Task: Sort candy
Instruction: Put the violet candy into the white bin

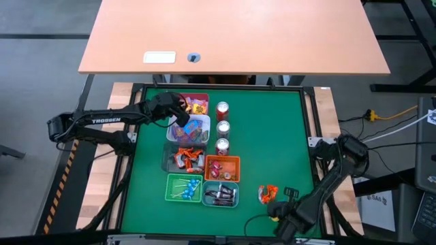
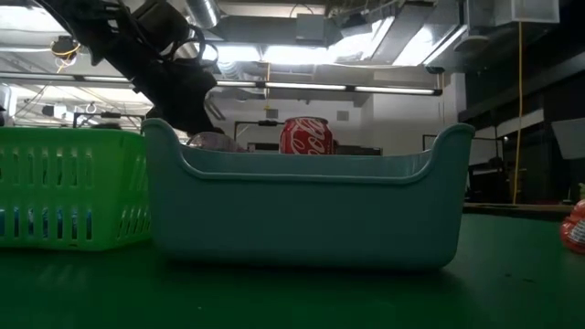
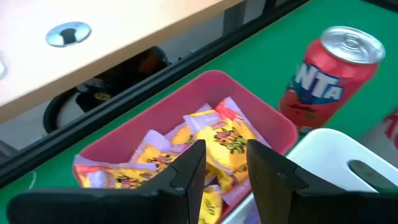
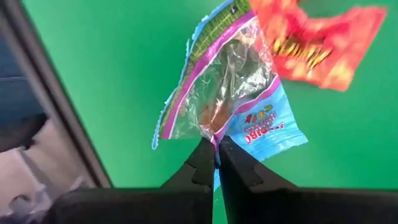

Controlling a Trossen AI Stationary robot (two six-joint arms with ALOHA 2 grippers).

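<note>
My left gripper [image 3: 227, 158] [image 1: 182, 112] hovers open over the pink bin [image 3: 273, 127] [image 1: 201, 97], which holds yellow-wrapped candy [image 3: 221, 140]; nothing is between its fingers. My right gripper [image 4: 216, 149] [image 1: 274, 204] is low near the mat's near right corner, shut on a clear-and-blue candy packet [image 4: 230, 93]. An orange-red candy [image 4: 317, 40] [image 1: 268, 192] lies on the mat just beyond it. In the low view the left arm [image 2: 155, 64] shows at upper left, and the orange candy [image 2: 576, 228] at the right edge. My right gripper pinches the clear-and-blue packet between its two fingertips at a gathered spot on the packet's near edge [image 4: 214, 127]. The packet fans out beyond the fingertips above the green mat. Whether its far end rests on the mat, I cannot tell.
Two red cans [image 1: 222, 128] with a silver-grey one between them stand in a row beside the bins. Below the pink bin sit a white bin [image 1: 201, 128], a grey bin [image 1: 170, 160], an orange bin [image 1: 235, 161], a green basket with blue lollipops [image 1: 184, 188] and a teal bin [image 1: 221, 195] [image 2: 311, 210]. Bare mat [image 1: 272, 136] lies right of the cans.
</note>
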